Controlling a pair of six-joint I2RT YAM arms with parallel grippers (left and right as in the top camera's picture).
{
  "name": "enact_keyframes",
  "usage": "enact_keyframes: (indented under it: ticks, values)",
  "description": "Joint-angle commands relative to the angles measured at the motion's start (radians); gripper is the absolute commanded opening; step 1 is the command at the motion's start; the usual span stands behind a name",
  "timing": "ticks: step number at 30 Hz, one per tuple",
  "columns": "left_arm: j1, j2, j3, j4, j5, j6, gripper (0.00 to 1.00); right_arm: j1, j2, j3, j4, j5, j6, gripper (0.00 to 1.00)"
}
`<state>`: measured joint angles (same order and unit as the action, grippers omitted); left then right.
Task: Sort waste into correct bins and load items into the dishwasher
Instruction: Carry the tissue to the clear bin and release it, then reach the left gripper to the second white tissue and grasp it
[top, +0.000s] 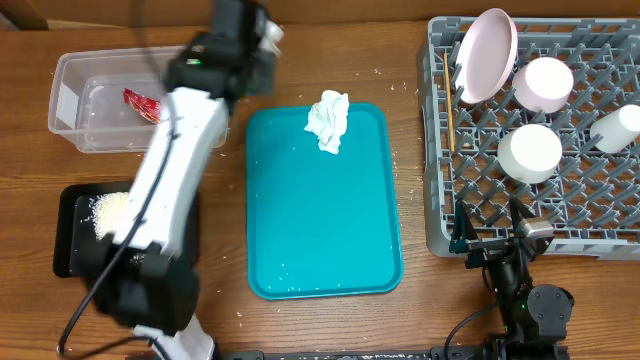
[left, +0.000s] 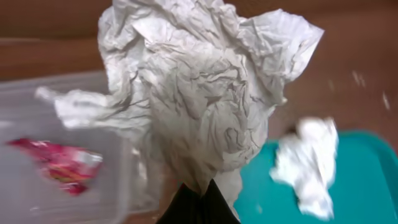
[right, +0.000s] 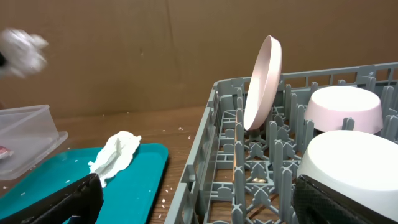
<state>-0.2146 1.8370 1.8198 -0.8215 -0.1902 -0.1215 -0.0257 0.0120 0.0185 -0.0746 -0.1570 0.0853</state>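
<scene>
My left gripper (left: 202, 194) is shut on a crumpled white napkin (left: 199, 93) and holds it in the air between the clear tub (top: 70, 75) and the teal tray (top: 320, 230); the overhead view shows the gripper (top: 252, 45) at the table's far side. A red wrapper (top: 140, 104) lies in the tub. A second napkin (top: 328, 121) lies on the teal tray. The black tray (top: 68, 235) holds rice (top: 110, 210). The grey rack (top: 440, 150) holds a plate (top: 487, 55), two bowls (top: 543, 82) (top: 530, 150), a cup (top: 620, 126) and a chopstick (top: 447, 100). My right gripper (right: 205, 208) is open and empty at the rack's near edge.
The left arm (top: 165, 190) stretches over the black tray and the tub's right end. Rice grains are scattered on the wooden table around the teal tray. A cardboard wall stands behind the table.
</scene>
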Motion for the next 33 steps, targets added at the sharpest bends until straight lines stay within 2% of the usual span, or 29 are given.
enact_keyframes:
  ticks: [1, 4, 5, 7, 9, 14, 19, 22, 23, 25, 28, 30, 33]
  values:
    - [0.082, 0.006, 0.006, 0.021, -0.141, -0.098, 0.04, -0.003, -0.009, -0.010, 0.005, -0.002, -0.004, 1.00]
    - [0.152, 0.037, 0.006, 0.035, -0.142, -0.142, 0.04, -0.003, -0.009, -0.010, 0.005, -0.002, -0.004, 1.00]
    - [0.171, 0.048, 0.006, 0.038, -0.141, -0.161, 0.07, -0.003, -0.009, -0.010, 0.005, -0.002, -0.004, 1.00]
    - [0.213, 0.082, 0.006, 0.042, -0.136, -0.206, 0.23, -0.003, -0.009, -0.010, 0.005, -0.002, -0.004, 1.00]
    - [0.247, 0.118, 0.006, 0.051, -0.130, -0.252, 1.00, -0.003, -0.009, -0.010, 0.005, -0.002, -0.004, 1.00]
    - [0.283, 0.163, 0.006, 0.053, -0.089, -0.241, 1.00, -0.003, -0.009, -0.010, 0.005, -0.002, -0.004, 1.00]
    - [0.248, 0.121, 0.007, 0.048, 0.101, -0.156, 1.00, -0.003, -0.009, -0.010, 0.005, -0.002, -0.004, 1.00]
    - [0.195, 0.093, 0.007, 0.051, 0.258, -0.055, 0.99, -0.003, -0.009, -0.010, 0.005, -0.002, -0.004, 1.00]
    - [0.152, 0.090, 0.007, 0.051, 0.354, 0.020, 0.97, -0.003, -0.009, -0.010, 0.005, -0.002, -0.004, 1.00]
    - [0.088, 0.100, 0.006, 0.051, 0.433, 0.088, 0.94, -0.003, -0.009, -0.010, 0.005, -0.002, -0.004, 1.00]
    - [-0.002, 0.128, 0.005, 0.058, 0.426, 0.126, 0.95, -0.003, -0.009, -0.010, 0.005, -0.002, -0.004, 1.00]
    - [-0.054, 0.158, 0.003, 0.077, 0.376, 0.126, 0.98, -0.003, -0.009, -0.010, 0.005, -0.002, -0.004, 1.00]
    - [-0.118, 0.219, 0.003, 0.119, 0.308, 0.126, 0.98, -0.003, -0.009, -0.010, 0.005, -0.002, -0.004, 1.00]
